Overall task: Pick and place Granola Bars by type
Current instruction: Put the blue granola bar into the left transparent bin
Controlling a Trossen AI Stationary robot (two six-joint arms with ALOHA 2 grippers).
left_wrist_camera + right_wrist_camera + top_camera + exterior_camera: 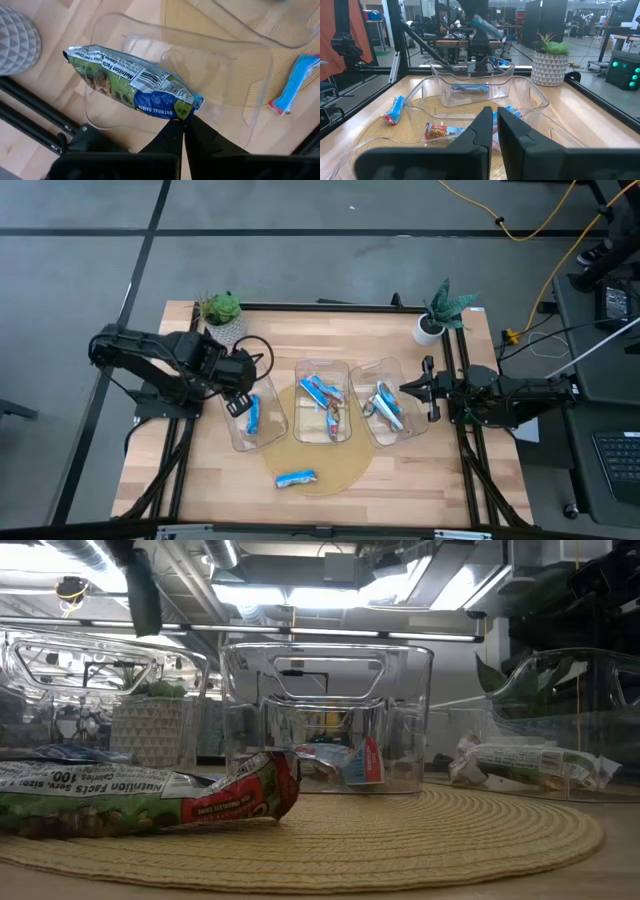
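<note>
My left gripper (240,402) hangs over the left clear bin (268,438) and is shut on a granola bar (130,82) with a green, white and blue wrapper; the right wrist view shows that bar (486,25) high above the table. Another bar (296,478) lies flat on the round woven mat and fills the low view's foreground (150,798). The middle bin (340,368) holds several blue bars (322,393), and the right bin (398,430) holds blue-and-white ones (385,402). My right gripper (405,388) is shut and hovers at the right bin's rim, touching nothing. My left gripper pinches the bar by its blue end (186,111) between the two fingertips (172,131). The rest of the bar sticks out ahead of the fingers. The bar is lifted clear above the left bin, touching neither bin nor table.
A round woven mat (345,470) lies under the bins. Two potted plants stand at the far edge, one left (222,315) and one right (440,310). Bare wood shows at the near corners (180,480).
</note>
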